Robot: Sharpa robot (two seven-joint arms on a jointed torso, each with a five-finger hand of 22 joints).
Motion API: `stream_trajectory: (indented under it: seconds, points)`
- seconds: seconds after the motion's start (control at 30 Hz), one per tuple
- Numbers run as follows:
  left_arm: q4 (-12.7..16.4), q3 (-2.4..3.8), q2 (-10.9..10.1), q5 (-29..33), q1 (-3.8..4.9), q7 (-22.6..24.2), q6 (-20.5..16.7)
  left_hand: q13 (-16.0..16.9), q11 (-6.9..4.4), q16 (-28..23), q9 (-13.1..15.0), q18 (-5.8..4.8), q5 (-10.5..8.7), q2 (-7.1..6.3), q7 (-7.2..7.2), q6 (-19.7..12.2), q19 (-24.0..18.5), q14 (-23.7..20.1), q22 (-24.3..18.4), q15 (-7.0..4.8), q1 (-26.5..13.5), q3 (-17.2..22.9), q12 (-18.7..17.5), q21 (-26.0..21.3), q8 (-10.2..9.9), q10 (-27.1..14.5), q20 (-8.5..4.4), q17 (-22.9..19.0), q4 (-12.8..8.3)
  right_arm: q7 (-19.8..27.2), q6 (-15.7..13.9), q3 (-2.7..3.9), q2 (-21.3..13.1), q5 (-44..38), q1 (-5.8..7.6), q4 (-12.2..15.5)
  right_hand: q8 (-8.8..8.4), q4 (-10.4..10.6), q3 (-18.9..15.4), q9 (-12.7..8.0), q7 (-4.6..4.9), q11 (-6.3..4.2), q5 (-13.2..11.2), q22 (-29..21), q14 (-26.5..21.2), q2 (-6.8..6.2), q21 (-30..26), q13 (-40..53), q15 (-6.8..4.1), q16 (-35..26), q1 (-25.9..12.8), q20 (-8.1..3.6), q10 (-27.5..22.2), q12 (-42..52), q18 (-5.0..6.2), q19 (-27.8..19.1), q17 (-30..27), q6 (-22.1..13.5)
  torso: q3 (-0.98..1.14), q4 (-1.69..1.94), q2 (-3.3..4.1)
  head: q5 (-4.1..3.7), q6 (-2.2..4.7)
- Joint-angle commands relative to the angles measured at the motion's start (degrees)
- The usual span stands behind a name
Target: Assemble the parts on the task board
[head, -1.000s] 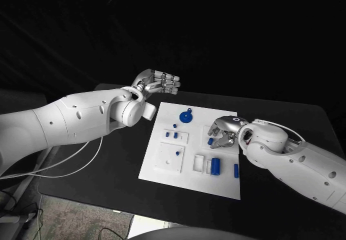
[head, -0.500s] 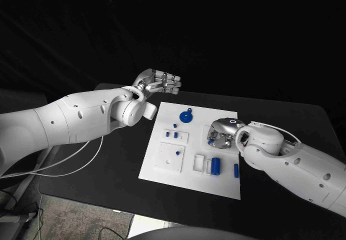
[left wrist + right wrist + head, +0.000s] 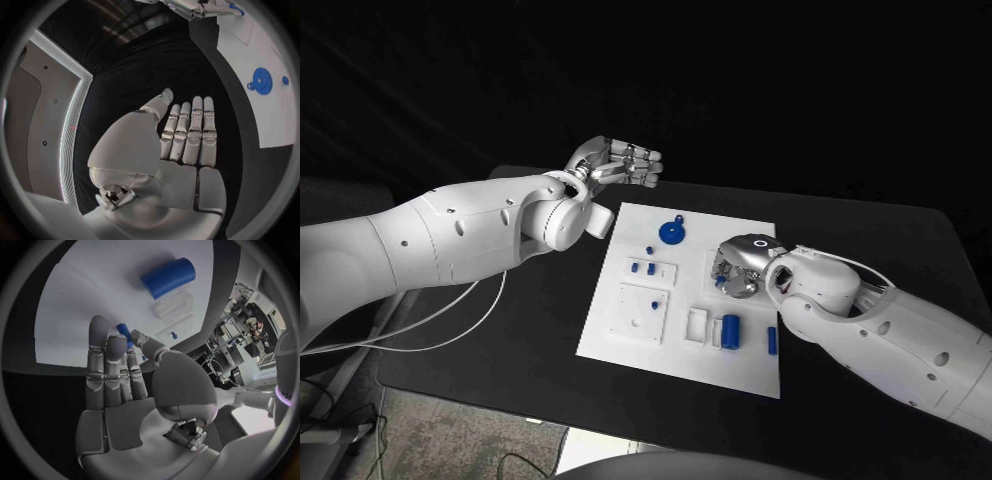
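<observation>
The white task board point(image 3: 718, 368) lies in the middle of the black table. My right hand point(image 3: 737, 270) hovers low over its right half, fingers curled in towards the thumb. Its thumb tip reaches a small blue peg point(image 3: 720, 282) point(image 3: 124, 330) that lies on the board point(image 3: 75, 305); thumb and fingers grip it. A blue cylinder point(image 3: 731, 327) point(image 3: 167, 277) and a thin blue bar point(image 3: 772, 341) lie nearer the front. A blue disc with a ring point(image 3: 672, 233) point(image 3: 261, 81) sits at the far edge. My left hand point(image 3: 617, 162) point(image 3: 187, 135) is raised off the board's far left, flat and holding nothing.
Small blue pegs point(image 3: 643, 268) stand in a white block at the board's left. Another white block point(image 3: 643, 315) and a white slotted piece point(image 3: 697, 322) sit towards the front. A white cable point(image 3: 444, 330) hangs under my left arm. Black table surrounds the board.
My right hand has rolled over and shifted slightly left, closing its fingers on the small blue peg. The peg and my left hand have stayed put.
</observation>
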Motion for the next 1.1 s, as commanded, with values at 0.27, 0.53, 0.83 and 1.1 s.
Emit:
stream_trajectory:
  seconds: [0.27, 0.53, 0.83, 1.1]
  points:
    - [-0.1, 0.05, 0.3, 0.0, 0.14, 0.1, 1.1, 0.0, 0.05, -0.3, 0.0, 0.85, -0.37, 0.34, 0.17, -0.2, 0.0, -0.4, -0.2, 0.20, -0.2, 0.1, 0.2, 0.2, 0.1, -0.2, 0.47, -0.1, 0.0, -1.0, -8.3, -0.15, 0.2, -5.8, -0.64, -0.3, 0.20, 0.1, 3.2, 0.2, -0.34, -0.94, 1.2, 1.9, 0.2, -0.48, 1.2, 0.2, -0.75, 0.3, 0.8, -0.96, 2.4, 0.4, 0.50, 1.7, 0.6, 1.7, -0.07, -0.08, -0.06, 0.00, -0.30]
    - [-0.4, 0.05, 0.4, 0.0, 0.13, 0.1, 1.1, 0.0, 0.05, -0.3, 0.0, 0.85, -0.37, 0.34, 0.17, -0.2, 0.0, -0.4, -0.2, 0.20, -0.2, 0.1, 0.2, 0.2, 0.1, -0.2, 0.47, -0.1, 0.0, -1.3, -11.8, 0.21, -1.4, -4.9, -0.79, 2.0, 0.17, 0.3, 3.6, 0.4, -0.57, -1.20, 2.7, 2.9, 0.5, -1.03, 1.5, 0.2, -1.08, 0.4, 0.7, -1.30, 3.3, 0.3, 0.46, 1.8, 0.7, 2.5, 0.03, -0.16, -0.03, -0.57, -0.59]
    - [-1.0, 0.04, 0.7, 0.0, 0.12, 0.1, 1.0, 0.0, 0.07, -0.3, 0.0, 0.87, -0.33, 0.43, 0.18, -0.2, 0.0, -0.5, -0.4, 0.21, -0.2, 0.1, 0.2, 0.2, 0.1, -0.3, 0.48, -0.1, 0.0, -1.8, -13.9, 2.79, -3.0, -4.5, -0.81, 6.7, 0.22, 0.2, 3.6, 0.5, -0.69, -1.31, 1.7, 3.2, 0.5, -1.13, 1.5, 0.2, -1.13, 0.5, 1.0, -1.35, 3.5, 0.4, 0.45, 1.8, 0.8, 2.8, -0.01, -0.21, -0.09, -0.01, -0.75]
    - [-1.3, 0.04, 0.8, 0.0, 0.12, 0.2, 0.8, 0.0, 0.08, -0.3, 0.0, 0.89, -0.30, 0.47, 0.19, -0.2, 0.0, -0.4, -0.5, 0.20, -0.2, 0.0, 0.2, 0.2, 0.1, -0.3, 0.47, 0.0, -0.1, -0.9, -13.6, 3.40, -2.0, -3.6, -0.81, 8.5, 0.20, 0.3, 3.6, 0.5, -0.69, -1.31, 1.9, 3.5, 0.5, -1.16, 1.4, 0.2, -1.15, 0.6, 0.9, -1.37, 3.6, 0.3, 0.43, 1.8, 0.7, 2.9, -0.10, -0.14, -0.05, 1.09, -0.72]
